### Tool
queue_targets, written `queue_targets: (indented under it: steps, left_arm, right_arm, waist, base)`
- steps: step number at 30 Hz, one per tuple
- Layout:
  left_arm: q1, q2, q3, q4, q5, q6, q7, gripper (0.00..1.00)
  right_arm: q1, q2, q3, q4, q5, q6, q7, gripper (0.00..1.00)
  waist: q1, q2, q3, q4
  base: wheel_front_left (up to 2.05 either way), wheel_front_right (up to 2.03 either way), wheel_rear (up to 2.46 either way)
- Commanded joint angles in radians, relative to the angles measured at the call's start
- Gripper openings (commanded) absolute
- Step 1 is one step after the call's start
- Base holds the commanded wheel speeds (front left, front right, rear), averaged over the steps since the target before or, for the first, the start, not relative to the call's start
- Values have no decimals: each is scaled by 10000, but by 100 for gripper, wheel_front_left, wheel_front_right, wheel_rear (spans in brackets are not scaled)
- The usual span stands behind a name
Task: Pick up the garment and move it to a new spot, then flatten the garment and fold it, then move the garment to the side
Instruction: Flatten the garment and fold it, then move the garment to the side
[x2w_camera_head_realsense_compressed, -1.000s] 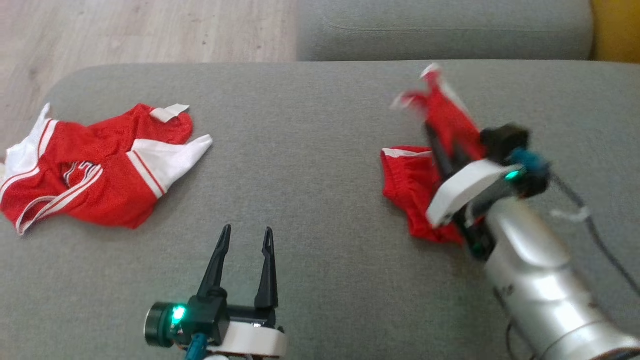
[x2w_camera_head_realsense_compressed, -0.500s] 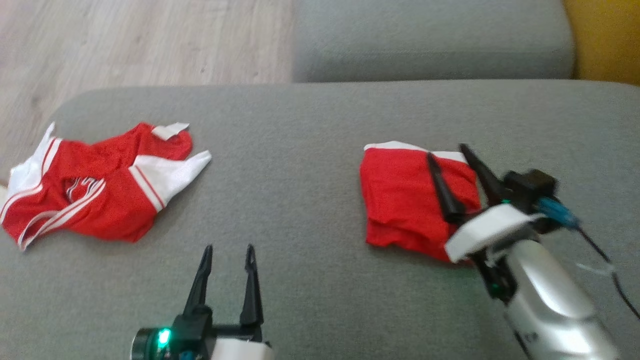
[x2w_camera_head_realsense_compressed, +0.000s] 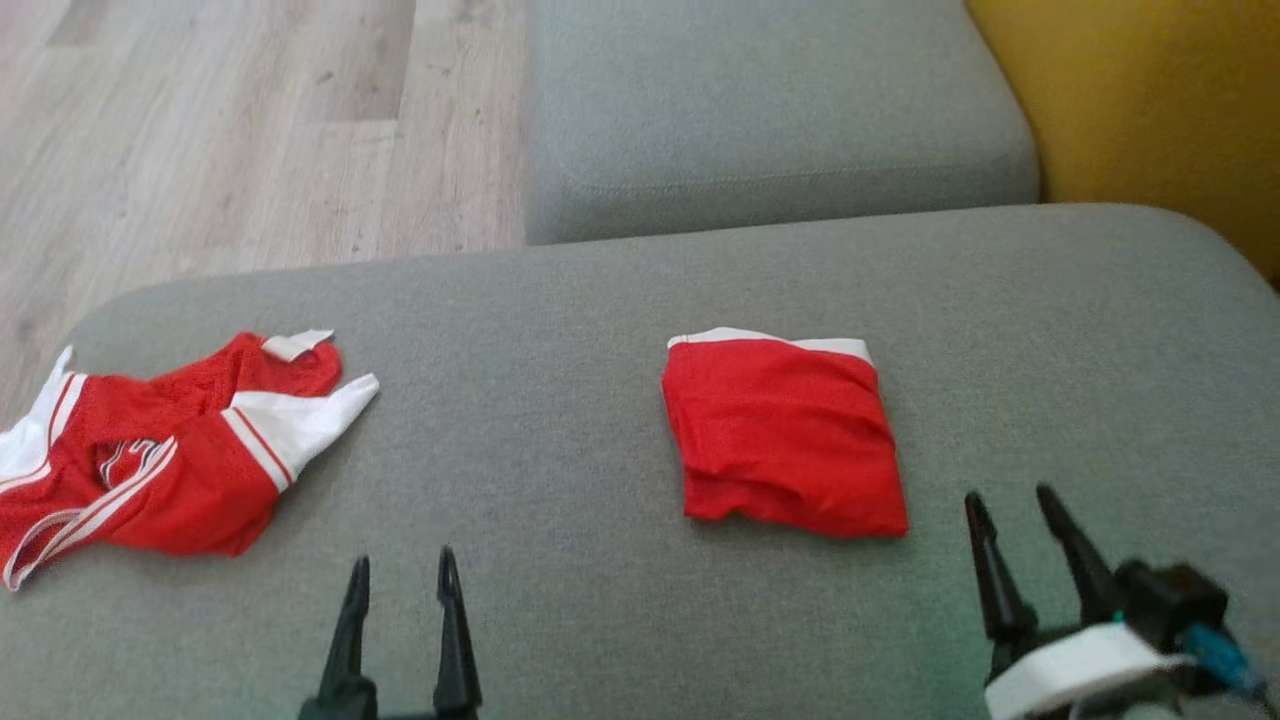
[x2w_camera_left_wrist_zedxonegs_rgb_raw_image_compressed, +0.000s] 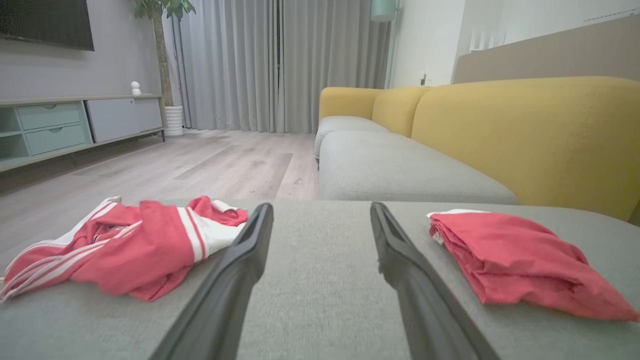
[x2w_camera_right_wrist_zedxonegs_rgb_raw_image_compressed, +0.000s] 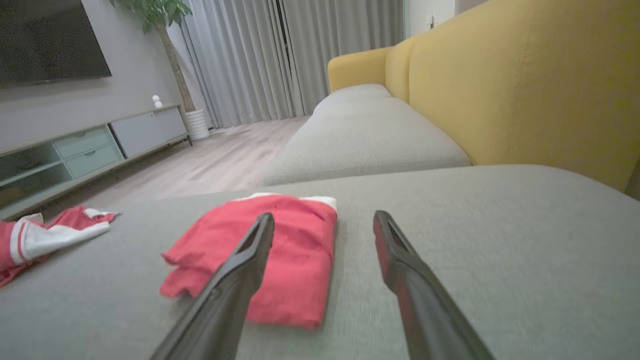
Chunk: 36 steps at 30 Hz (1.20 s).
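A folded red garment (x2w_camera_head_realsense_compressed: 785, 435) with a white strip along its far edge lies flat on the grey sofa seat (x2w_camera_head_realsense_compressed: 560, 330), right of centre; it also appears as the garment (x2w_camera_left_wrist_zedxonegs_rgb_raw_image_compressed: 515, 257) and the garment (x2w_camera_right_wrist_zedxonegs_rgb_raw_image_compressed: 280, 255) in the wrist views. My right gripper (x2w_camera_head_realsense_compressed: 1010, 505) stands open at the lower right, just to the right of the fold's near right corner, apart from it and holding nothing. My left gripper (x2w_camera_head_realsense_compressed: 402, 570) is open at the bottom left of centre, empty, over bare cushion.
A second red-and-white garment (x2w_camera_head_realsense_compressed: 170, 450) lies crumpled at the seat's left end, near the edge over the wood floor (x2w_camera_head_realsense_compressed: 200, 130). Another grey cushion (x2w_camera_head_realsense_compressed: 770, 110) sits beyond. The yellow sofa back (x2w_camera_head_realsense_compressed: 1150, 100) rises at the far right.
My right gripper let go of the red garment, which dropped into a flat fold, and drew back toward me. The head camera shifted, so the whole scene moved down and left.
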<state>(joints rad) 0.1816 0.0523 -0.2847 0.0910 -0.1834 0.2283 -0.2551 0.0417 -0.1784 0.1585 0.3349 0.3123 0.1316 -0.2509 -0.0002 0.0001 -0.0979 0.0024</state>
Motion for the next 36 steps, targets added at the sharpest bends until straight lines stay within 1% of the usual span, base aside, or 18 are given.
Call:
queue_targets:
  steps: [1,5,12,24,36]
  left_arm:
    - [-288,-20,394,-302,92,-8,-66,100]
    - [26,-20,475,-253,117,-29,-66,100]
    - [238,-20,539,-177,162,-50,-66,100]
    - [267,-20,448,55,189,-173,-67,100]
    - [287,-20,396,155,146,-183,-67,100]
  right_arm:
    - [-368,-29,148,-411,-55,-9,-107,100]
    - [123,181,22,-627,-172,-9,-107,100]
    - [278,318,-51,-715,-285,-9,-108,100]
    - [306,257,128,-656,-363,-9,-108,100]
    - [350,199,177,-497,-374,-9,-108,100]
  waist:
    - [2,-1,-51,-50]
    - [2,-1,-145,-159]
    - [2,-1,-287,-286]
    - [2,-1,-379,-291]
    - [2,-1,-317,-211]
  base:
    - [0,0,0]
    - [0,0,0]
    - [0,0,0]
    - [0,0,0]
    - [0,0,0]
